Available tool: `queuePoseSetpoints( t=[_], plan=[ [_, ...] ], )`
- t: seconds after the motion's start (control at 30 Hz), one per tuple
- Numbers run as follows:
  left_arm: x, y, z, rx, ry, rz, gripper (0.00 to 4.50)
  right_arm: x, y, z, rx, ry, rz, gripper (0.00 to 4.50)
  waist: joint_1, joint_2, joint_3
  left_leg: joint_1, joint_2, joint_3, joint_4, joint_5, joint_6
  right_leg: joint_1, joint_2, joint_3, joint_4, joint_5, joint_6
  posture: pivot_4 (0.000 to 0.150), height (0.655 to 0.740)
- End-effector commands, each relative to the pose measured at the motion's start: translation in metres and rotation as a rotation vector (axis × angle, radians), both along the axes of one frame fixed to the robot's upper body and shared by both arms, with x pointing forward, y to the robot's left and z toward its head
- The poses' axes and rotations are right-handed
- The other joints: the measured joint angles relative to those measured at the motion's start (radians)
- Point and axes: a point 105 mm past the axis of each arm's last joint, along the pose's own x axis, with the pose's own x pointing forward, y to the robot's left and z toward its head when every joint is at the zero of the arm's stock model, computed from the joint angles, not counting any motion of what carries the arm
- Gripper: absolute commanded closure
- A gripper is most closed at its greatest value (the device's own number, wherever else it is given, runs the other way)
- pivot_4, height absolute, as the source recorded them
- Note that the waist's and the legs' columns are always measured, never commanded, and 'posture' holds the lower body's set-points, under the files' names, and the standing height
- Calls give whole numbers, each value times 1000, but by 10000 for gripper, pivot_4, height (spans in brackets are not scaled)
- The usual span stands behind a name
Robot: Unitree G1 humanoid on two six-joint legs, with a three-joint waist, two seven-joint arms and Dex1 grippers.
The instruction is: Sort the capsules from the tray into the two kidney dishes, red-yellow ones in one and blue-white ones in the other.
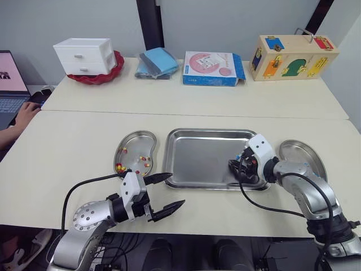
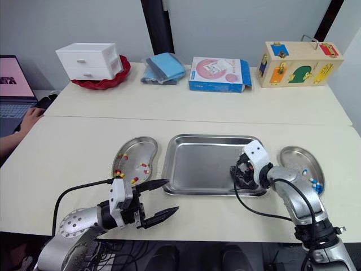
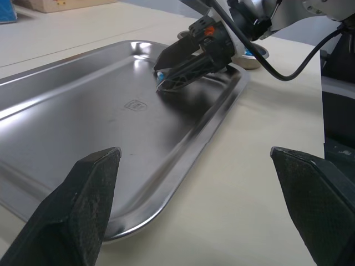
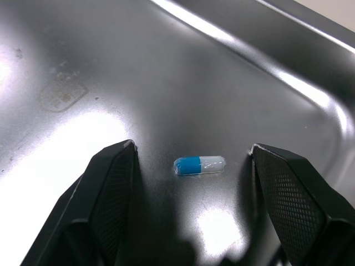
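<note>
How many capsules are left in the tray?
1: a blue-white capsule lies on the tray near its right front corner, inside the open right gripper. In the head views that gripper may hide others beneath it.

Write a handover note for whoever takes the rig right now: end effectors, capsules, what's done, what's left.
Left end effector: open, holding nothing, over the table by the tray's front left corner.
Right end effector: open, low in the tray near its front right corner, fingers either side of a blue-white capsule that lies loose on the tray floor.
Done: red-yellow capsules are in the left kidney dish; blue-white capsules are in the right kidney dish.
Left: that one capsule is the only one visible in the tray. Likely next: close on it and drop it in the right dish.
</note>
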Motion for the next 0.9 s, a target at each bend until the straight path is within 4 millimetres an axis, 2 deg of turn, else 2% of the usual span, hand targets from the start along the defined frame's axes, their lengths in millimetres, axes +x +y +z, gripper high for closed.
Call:
queuePoseSetpoints(
  t=[0.03, 0.07, 0.17, 0.23, 0.47, 0.7, 0.87, 0.9],
  plan=[
    [-2, -4, 3, -5, -21, -11, 0, -2, -1, -3, -19, 8, 7, 9443, 0, 0, 0, 0, 0, 0, 0, 0, 0, 0, 0, 0, 0, 0, 0, 1500, 7400],
    [-2, -4, 4, -5, -22, -12, 0, -3, -1, -4, -22, 11, 9, 9443, 0, 0, 0, 0, 0, 0, 0, 0, 0, 0, 0, 0, 0, 0, 0, 1500, 7400],
    [-2, -6, 4, -6, -21, -16, 0, -5, -1, -7, -34, 18, 12, 14815, 0, 0, 0, 0, 0, 0, 0, 0, 0, 0, 0, 0, 0, 0, 0, 1500, 7400],
    [-3, -6, 4, -6, -19, -19, 0, -6, -1, -7, -37, 17, 16, 20517, 0, 0, 0, 0, 0, 0, 0, 0, 0, 0, 0, 0, 0, 0, 0, 1500, 7400],
    [-1, -7, 5, -1, -21, -33, 0, -7, 3, 0, -37, -25, 44, 36015, 0, 0, 0, 0, 0, 0, 0, 0, 0, 0, 0, 0, 0, 0, 0, 1500, 7400],
    [-1, -4, 5, 8, -24, -60, 0, -12, 3, 16, -30, -78, 70, 36480, 0, 0, 0, 0, 0, 0, 0, 0, 0, 0, 0, 0, 0, 0, 0, 1500, 7400],
    [-10, -10, 9, -14, -18, -170, 0, -21, -15, 42, -25, -128, 40, 36481, 2, 0, 0, -1, 0, 0, 0, 0, 0, -1, 0, 0, 0, 0, 0, 1500, 7400],
    [-14, -13, 11, -30, -23, -205, 0, -25, -26, 48, -26, -134, 14, 36481, 1, 0, 0, -1, 0, 0, 0, 0, 0, -1, 0, 0, 0, 0, 0, 1500, 7400]
  ],
)
